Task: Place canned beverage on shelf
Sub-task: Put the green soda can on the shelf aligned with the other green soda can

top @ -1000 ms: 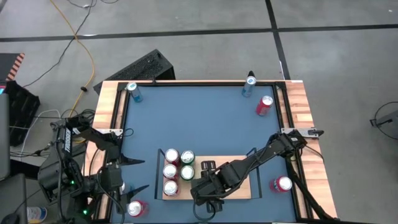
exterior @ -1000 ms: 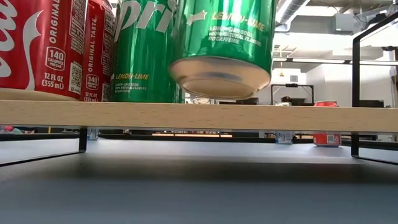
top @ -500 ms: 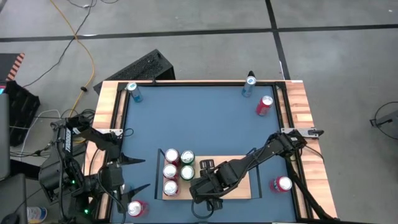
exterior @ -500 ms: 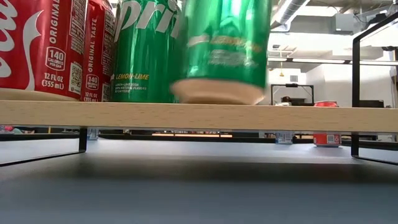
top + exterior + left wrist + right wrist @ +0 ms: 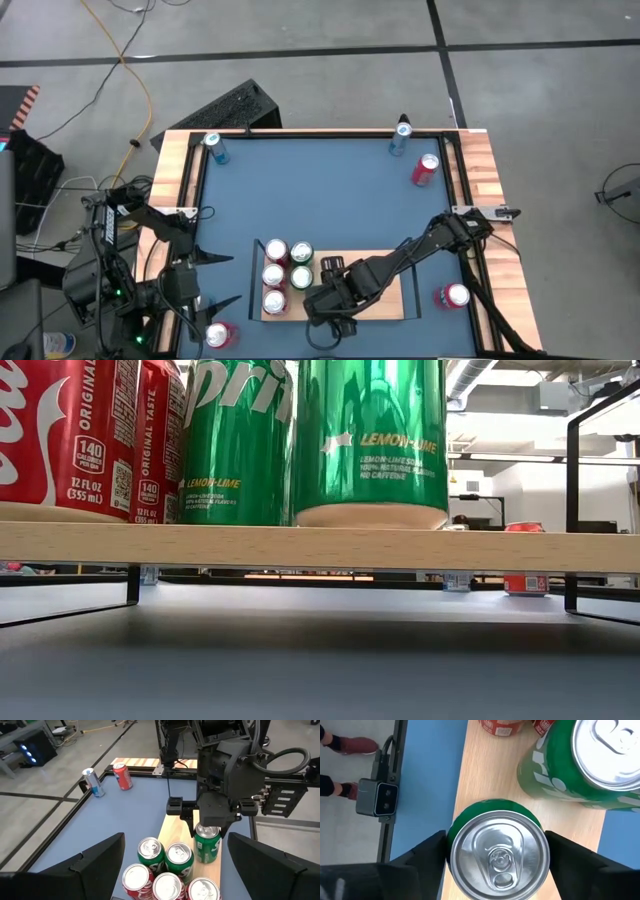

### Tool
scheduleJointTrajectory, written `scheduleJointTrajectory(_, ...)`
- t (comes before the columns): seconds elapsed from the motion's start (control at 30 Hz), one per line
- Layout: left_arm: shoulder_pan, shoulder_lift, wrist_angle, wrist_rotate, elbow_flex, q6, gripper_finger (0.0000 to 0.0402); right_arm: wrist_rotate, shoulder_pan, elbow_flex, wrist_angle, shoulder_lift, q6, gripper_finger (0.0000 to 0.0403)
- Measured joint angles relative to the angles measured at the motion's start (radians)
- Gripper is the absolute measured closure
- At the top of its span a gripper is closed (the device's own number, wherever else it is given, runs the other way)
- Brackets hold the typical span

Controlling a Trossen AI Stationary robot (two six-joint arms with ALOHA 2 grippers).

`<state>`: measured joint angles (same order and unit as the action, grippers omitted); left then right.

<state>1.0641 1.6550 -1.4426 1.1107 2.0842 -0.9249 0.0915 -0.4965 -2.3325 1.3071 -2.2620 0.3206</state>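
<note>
Blue table (image 5: 330,190) at frame center has the shelf (image 5: 385,300) holding six cans, newest green can (image 5: 370,445) standing flat, right gripper (image 5: 210,822) loosely around it, fingers slightly apart; left gripper (image 5: 215,280) open lower left; five cans remain.

Green can (image 5: 496,851) between the right gripper (image 5: 495,845) fingers is glossy metal with a brushed silver lid; shelf (image 5: 320,546) under it is pale matt wood, smooth.
</note>
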Motion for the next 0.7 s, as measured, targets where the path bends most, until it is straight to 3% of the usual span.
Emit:
scheduleJointTrajectory(0.57, 0.0, 0.0, 0.0, 0.0, 0.0, 0.0, 0.0062, -0.009, 0.021, -0.023, -0.019, 0.03, 0.097, 0.0089)
scheduleJointTrajectory(0.7, 0.0, 0.0, 0.0, 0.005, 0.0, -0.001, 0.0062, 0.051, 0.014, -0.023, -0.025, 0.096, 0.101, 0.009)
